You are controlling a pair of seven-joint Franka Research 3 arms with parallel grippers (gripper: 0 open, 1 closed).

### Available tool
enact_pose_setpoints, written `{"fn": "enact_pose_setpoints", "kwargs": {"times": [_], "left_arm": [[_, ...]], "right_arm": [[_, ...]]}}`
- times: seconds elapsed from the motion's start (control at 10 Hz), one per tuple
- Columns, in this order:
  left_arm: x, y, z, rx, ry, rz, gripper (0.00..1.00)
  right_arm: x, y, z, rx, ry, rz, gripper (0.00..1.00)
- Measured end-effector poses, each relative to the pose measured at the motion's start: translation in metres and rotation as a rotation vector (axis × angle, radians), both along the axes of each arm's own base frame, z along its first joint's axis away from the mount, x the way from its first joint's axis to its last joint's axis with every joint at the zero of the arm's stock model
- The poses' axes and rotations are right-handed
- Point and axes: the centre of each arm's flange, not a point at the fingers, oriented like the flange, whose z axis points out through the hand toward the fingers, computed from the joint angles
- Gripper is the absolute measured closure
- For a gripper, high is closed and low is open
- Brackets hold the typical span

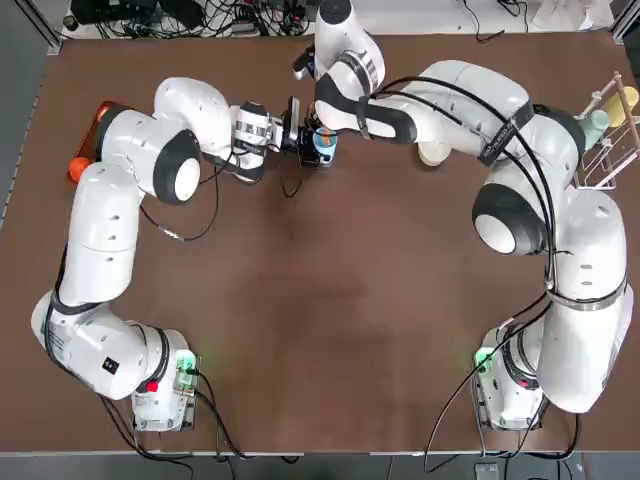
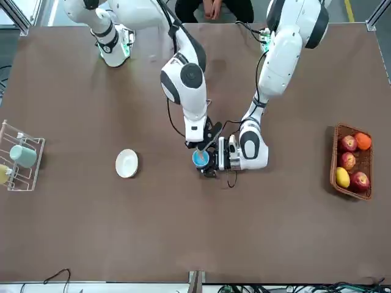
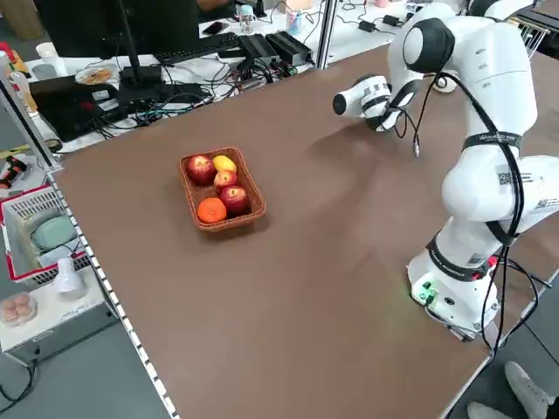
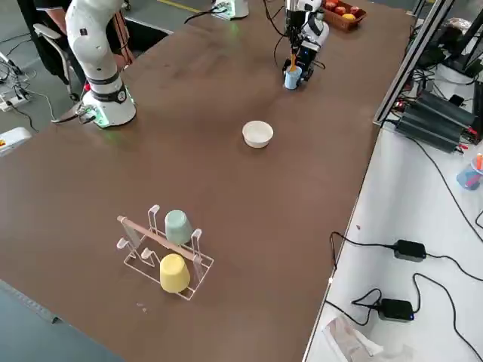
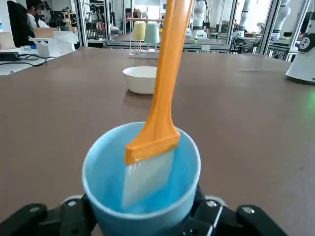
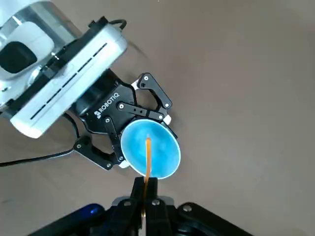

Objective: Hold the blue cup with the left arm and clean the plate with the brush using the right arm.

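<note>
Near far-centre of table (image 2: 293,232): left gripper (image 6: 129,129) level, fingers clamped round blue cup (image 5: 142,184), cup upright on tabletop. Right gripper (image 6: 144,195) above cup, fingers pinched on orange brush (image 5: 160,105) handle, bristles down inside cup. Plate (image 2: 126,163) well apart toward robot's right, bare. Fruit basket (image 2: 352,160) far left edge.

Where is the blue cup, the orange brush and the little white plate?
blue cup (image 5: 106,196): left wrist view, outer wall.
brush (image 5: 165,88): left wrist view, handle.
plate (image 2: 126,163): front view, middle of the dish.
</note>
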Motion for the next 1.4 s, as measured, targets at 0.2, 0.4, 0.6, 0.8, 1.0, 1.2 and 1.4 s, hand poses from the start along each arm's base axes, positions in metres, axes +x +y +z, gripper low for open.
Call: {"fn": "enact_pose_setpoints", "kwargs": {"times": [0.2, 0.4, 0.6, 0.8, 1.0, 1.2, 1.4], "left_arm": [[0.0, 0.0, 0.0, 0.0, 0.0, 0.0, 0.32], [0.0, 0.0, 0.0, 0.0, 0.0, 0.0, 0.32], [0.0, 0.0, 0.0, 0.0, 0.0, 0.001, 0.32], [0.0, 0.0, 0.0, 0.0, 0.0, 0.001, 0.32], [0.0, 0.0, 0.0, 0.0, 0.0, 0.001, 0.32], [0.0, 0.001, 0.0, 0.0, 0.0, 0.001, 0.32], [0.001, 0.001, 0.0, 0.0, 0.0, 0.002, 0.32]], "right_arm": [[0.002, -0.003, -0.001, -0.003, -0.001, -0.013, 0.96], [0.005, -0.006, -0.002, -0.004, -0.003, -0.032, 0.96], [0.005, -0.006, -0.002, 0.005, -0.001, -0.094, 0.96], [0.005, -0.004, -0.001, 0.021, -0.008, -0.129, 0.96], [0.01, -0.003, 0.003, 0.054, -0.038, -0.133, 0.96], [0.018, -0.01, 0.004, 0.064, -0.052, -0.136, 0.96], [0.026, -0.02, 0.001, 0.055, -0.05, -0.127, 0.96]]}}
